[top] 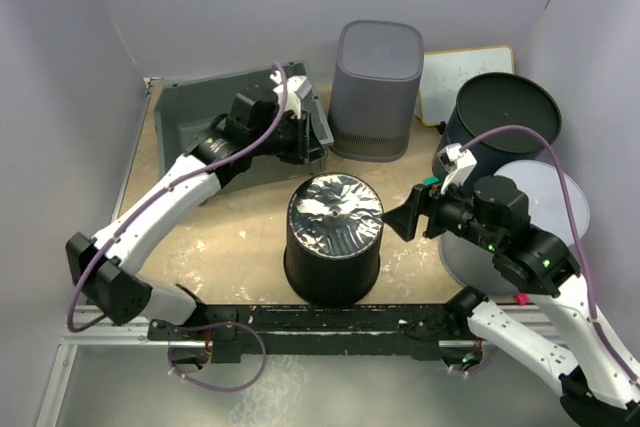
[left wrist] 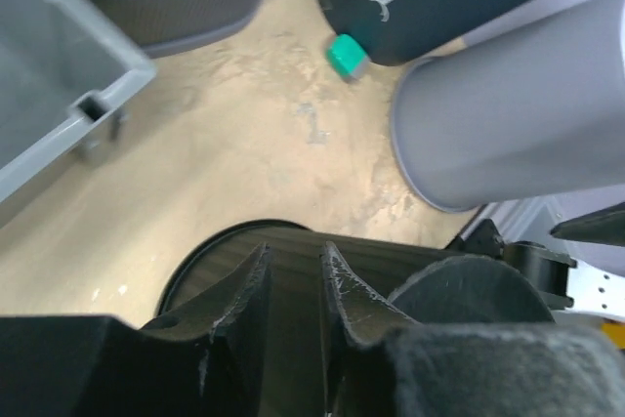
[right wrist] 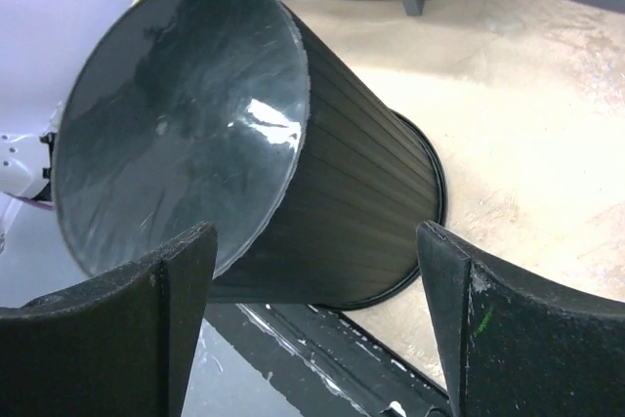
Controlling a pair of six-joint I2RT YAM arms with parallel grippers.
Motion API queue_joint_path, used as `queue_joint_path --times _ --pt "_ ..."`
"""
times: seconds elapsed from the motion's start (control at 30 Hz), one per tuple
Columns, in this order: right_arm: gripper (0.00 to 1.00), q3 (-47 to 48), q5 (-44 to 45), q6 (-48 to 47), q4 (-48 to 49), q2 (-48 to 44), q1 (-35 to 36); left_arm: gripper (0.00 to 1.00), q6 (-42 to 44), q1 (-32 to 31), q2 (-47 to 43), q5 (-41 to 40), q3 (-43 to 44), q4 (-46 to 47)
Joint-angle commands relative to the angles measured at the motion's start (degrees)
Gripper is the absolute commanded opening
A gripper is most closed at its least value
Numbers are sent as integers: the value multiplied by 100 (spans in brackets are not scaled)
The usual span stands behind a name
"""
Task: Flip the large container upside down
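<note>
The large black ribbed container (top: 334, 239) stands upside down mid-table, its shiny base facing up and its rim on the table. It also shows in the right wrist view (right wrist: 293, 144) and the left wrist view (left wrist: 391, 256). My right gripper (top: 400, 219) is open and empty, just right of the container's upper side and not touching it; its jaws stand wide apart (right wrist: 314, 233). My left gripper (top: 308, 135) is behind the container near the grey tote, raised, with a narrow empty gap between its fingers (left wrist: 293, 251).
A grey tote (top: 200, 117) sits back left and a grey ribbed bin (top: 377, 87) back centre. A white board (top: 466, 82), a dark navy tub (top: 505, 112) and a light grey tub (top: 545, 212) crowd the right. A small green block (left wrist: 346, 56) lies by the navy tub.
</note>
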Motion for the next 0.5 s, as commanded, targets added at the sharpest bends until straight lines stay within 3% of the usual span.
queue_joint_path --times 0.0,0.27,0.37,0.47 --pt "85 125 -423 -311 383 -179 37 24 201 19 -1056 -974 324 -775" --pt "85 14 -440 -378 698 -1 37 22 -313 19 -2683 -1876 -883 -2510" --pt "86 88 -281 -438 724 5 33 20 -671 19 -3189 -1782 -1391 -2869" --pt "87 218 -263 -543 731 48 34 19 -969 19 -3513 -1010 -2063 -2750"
